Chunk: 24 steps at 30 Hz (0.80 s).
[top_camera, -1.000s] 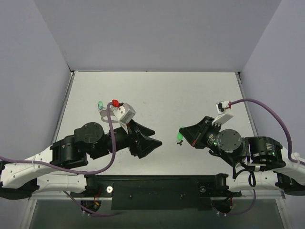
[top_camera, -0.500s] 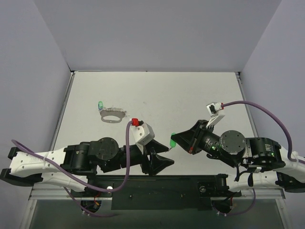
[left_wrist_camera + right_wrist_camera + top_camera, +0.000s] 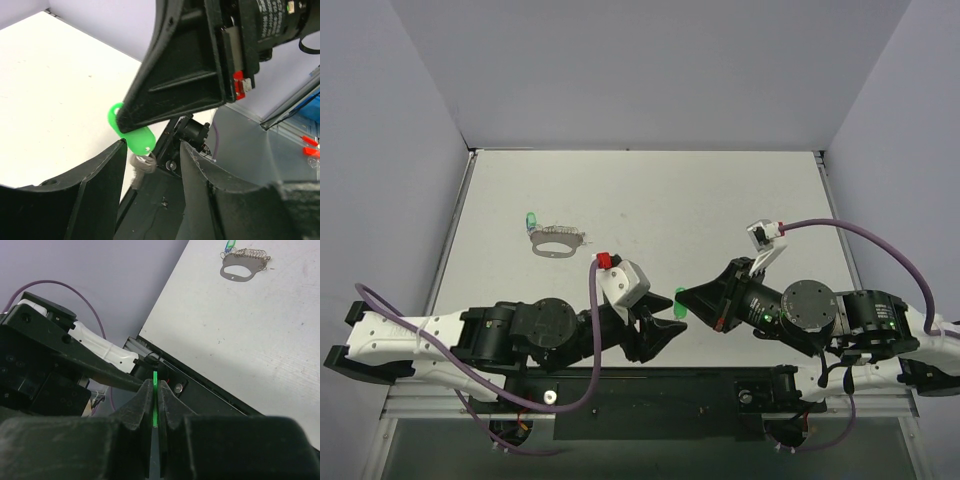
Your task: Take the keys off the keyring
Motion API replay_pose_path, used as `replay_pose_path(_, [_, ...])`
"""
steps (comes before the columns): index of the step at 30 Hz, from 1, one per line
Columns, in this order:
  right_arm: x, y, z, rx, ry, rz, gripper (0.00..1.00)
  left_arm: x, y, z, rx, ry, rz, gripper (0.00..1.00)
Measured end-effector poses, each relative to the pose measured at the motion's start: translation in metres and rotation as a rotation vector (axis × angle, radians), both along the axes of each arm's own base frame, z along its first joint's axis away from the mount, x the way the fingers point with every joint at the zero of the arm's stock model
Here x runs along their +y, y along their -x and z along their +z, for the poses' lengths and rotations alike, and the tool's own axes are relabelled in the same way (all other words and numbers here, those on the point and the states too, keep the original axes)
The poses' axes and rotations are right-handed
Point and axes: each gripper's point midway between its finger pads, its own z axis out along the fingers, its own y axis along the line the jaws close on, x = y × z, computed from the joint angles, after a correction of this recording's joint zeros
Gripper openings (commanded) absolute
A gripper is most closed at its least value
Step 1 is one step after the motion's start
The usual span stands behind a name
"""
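Note:
My right gripper (image 3: pixel 685 298) is shut on a key by its bright green head (image 3: pixel 678 299), above the near middle of the table. In the right wrist view the head shows edge-on as a thin green strip (image 3: pixel 155 405) between my shut fingers. In the left wrist view the green head (image 3: pixel 132 136) hangs from the right fingers, with a small silver metal part (image 3: pixel 141 166) dangling under it. My left gripper (image 3: pixel 152 150) is open, and the key hangs between its fingertips, close to the left one. The silvery keyring (image 3: pixel 558 242) lies flat at the far left with another green key (image 3: pixel 531 220) beside it.
The black mounting rail (image 3: pixel 660 395) runs along the table's near edge, right below both grippers. Purple cables (image 3: pixel 880 232) loop over the arms. Grey walls close the table at the back and sides. The keyring also shows in the right wrist view (image 3: pixel 243 267).
My left arm has swung away from the keyring toward the near centre, bringing its open gripper up to the right one. My right gripper has moved left with the green key.

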Motion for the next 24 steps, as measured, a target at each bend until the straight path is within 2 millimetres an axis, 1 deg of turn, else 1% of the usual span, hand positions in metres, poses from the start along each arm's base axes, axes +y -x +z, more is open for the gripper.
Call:
replay_pose_path(9, [0.003,0.007,0.002,-0.023,0.008,0.028,0.0,0.015,-0.006,0.014,0.0,0.043,0.026,0.56])
replay_pose_path(18, [0.009,0.014,0.011,-0.05,-0.002,0.063,0.0,0.012,0.0,0.014,0.008,0.045,-0.006,0.56])
replay_pose_path(24, [0.013,0.021,0.014,-0.076,-0.004,0.094,0.0,0.013,0.007,0.019,0.02,0.062,-0.05,0.53])
